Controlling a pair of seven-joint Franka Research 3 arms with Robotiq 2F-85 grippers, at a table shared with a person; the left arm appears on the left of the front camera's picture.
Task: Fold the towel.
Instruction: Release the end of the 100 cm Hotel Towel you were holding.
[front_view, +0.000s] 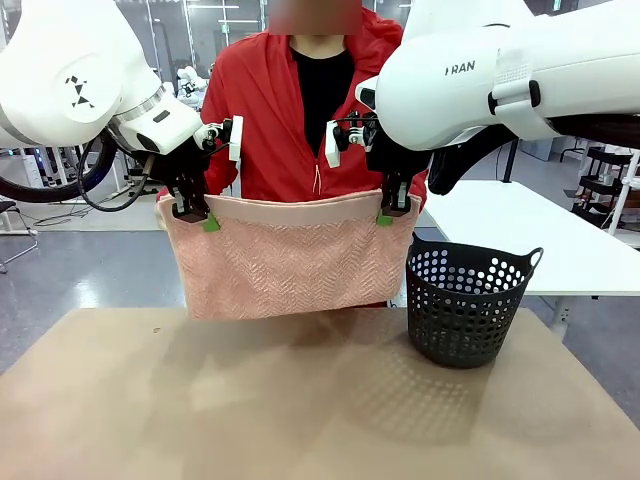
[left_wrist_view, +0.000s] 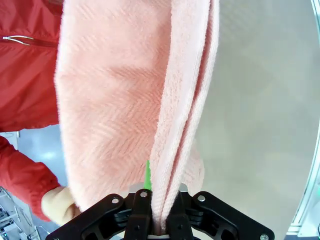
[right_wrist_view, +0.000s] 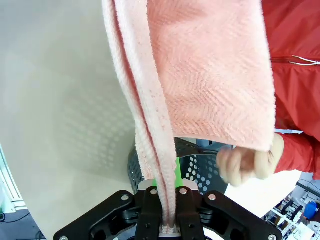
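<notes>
We see both arms coming in from their own sides and meeting over the far part of the worktop (front_view: 250, 400), wrists turned down so the grasping parts point at the surface. The left fingers (front_view: 207, 220) are clamped tight on the top left corner of the towel (front_view: 290, 265), and the right fingers (front_view: 386, 215) are clamped tight on its top right corner. The two grips sit level with each other, so the top edge runs nearly straight between them, with only a slight sag.

The towel hangs as a wide pink sheet in front of the person (front_view: 290, 110) in the red jacket. In both wrist views we see more than one layer falling from each grip, pinched between the green pads. The lower edge hangs slightly lower at the left near the far edge of the worktop; we cannot tell whether it touches. The smooth band shows along the top.

A loosely closed hand (left_wrist_view: 57, 205) of the person shows beside the towel in the left wrist view, and another shows by the towel's lower edge in the right wrist view.

The basket (front_view: 465, 300) stands on the worktop just beside the towel's lower right corner, with a narrow gap between them. The broad near part of the worktop lies open on our side of the towel, and there is open surface to its left as well
</notes>
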